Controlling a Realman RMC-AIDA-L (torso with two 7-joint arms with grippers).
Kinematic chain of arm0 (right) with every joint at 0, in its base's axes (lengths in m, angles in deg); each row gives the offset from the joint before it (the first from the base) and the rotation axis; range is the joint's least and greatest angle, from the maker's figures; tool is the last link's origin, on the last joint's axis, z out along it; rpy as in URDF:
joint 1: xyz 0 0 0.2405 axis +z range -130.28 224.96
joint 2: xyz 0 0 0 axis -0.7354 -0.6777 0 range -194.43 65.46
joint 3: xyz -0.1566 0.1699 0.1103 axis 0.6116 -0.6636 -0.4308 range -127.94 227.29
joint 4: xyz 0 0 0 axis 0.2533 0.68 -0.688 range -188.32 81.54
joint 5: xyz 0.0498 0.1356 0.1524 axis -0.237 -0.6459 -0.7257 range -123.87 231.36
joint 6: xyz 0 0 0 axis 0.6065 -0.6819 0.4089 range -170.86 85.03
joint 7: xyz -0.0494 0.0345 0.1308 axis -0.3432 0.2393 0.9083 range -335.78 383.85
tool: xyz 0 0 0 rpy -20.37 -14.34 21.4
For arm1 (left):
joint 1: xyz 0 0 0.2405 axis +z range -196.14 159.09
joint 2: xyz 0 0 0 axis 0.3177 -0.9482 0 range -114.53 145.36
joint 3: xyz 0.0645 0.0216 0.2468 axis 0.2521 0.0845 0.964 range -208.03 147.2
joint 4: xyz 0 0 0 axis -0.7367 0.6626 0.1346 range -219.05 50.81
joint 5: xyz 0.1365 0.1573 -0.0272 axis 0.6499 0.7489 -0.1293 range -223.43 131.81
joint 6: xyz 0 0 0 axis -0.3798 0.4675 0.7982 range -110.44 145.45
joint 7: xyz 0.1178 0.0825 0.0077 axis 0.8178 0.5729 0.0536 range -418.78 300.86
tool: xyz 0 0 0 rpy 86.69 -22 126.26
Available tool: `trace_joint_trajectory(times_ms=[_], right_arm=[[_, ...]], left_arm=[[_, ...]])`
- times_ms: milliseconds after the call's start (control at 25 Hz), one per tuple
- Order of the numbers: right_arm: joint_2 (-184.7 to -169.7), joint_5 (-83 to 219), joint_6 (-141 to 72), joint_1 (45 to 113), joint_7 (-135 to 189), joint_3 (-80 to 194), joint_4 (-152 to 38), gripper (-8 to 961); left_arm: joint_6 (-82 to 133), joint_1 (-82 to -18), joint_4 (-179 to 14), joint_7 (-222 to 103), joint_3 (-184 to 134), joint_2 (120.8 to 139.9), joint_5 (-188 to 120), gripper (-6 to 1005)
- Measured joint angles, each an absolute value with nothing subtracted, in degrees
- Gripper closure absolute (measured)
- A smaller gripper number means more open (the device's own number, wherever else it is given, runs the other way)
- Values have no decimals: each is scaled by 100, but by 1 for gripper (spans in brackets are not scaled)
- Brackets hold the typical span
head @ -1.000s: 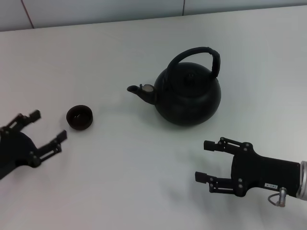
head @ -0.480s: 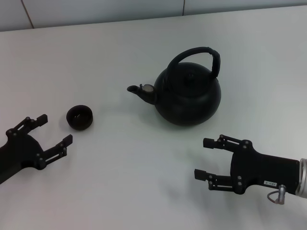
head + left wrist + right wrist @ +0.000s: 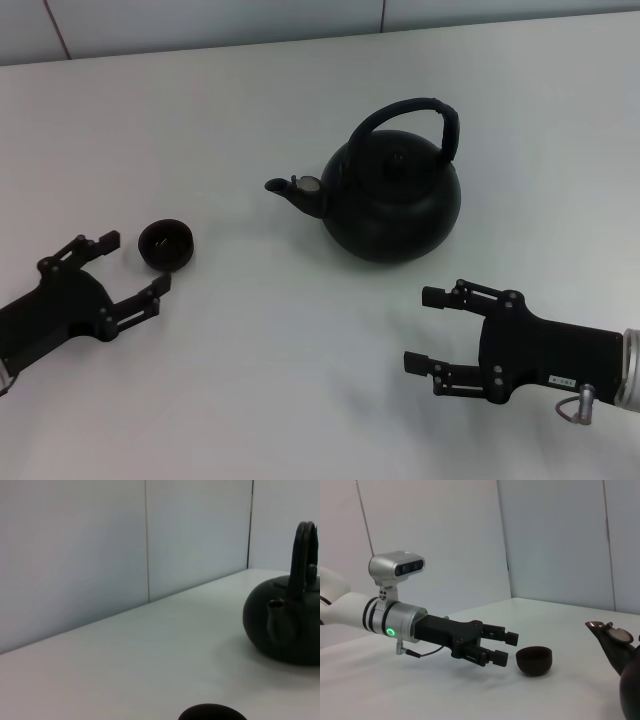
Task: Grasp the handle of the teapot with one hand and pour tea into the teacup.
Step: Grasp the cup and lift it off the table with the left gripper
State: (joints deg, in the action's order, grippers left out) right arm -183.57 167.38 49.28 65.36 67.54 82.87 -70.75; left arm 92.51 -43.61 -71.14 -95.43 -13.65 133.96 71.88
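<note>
The matte black teapot point(image 3: 395, 200) stands upright at the table's centre, its spout pointing toward the left side and its arched handle point(image 3: 408, 111) rising over the lid. The tiny black teacup point(image 3: 166, 245) sits to the left of the spout. My left gripper point(image 3: 135, 263) is open, low over the table just in front of the teacup, not touching it. The right wrist view shows that gripper point(image 3: 506, 648) close beside the teacup point(image 3: 534, 660). My right gripper point(image 3: 421, 330) is open in front of the teapot, apart from it. The left wrist view shows the teapot point(image 3: 290, 625) and the teacup's rim point(image 3: 212, 713).
The white table point(image 3: 250, 380) reaches back to a pale panelled wall point(image 3: 200, 20). Nothing else stands on it.
My left gripper has slid to the right and closer to the teacup. The right gripper has shifted only slightly. Teapot and teacup have not moved.
</note>
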Motion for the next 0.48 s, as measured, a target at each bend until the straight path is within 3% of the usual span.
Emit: trace_joint_trajectory(times_ms=[480], right_arm=[[-18350,16729,4929,6540,6754,8274,-7094,140]], left_arm=[[8848,-4670,-7284,-9521,-1345,13407,7188,162]])
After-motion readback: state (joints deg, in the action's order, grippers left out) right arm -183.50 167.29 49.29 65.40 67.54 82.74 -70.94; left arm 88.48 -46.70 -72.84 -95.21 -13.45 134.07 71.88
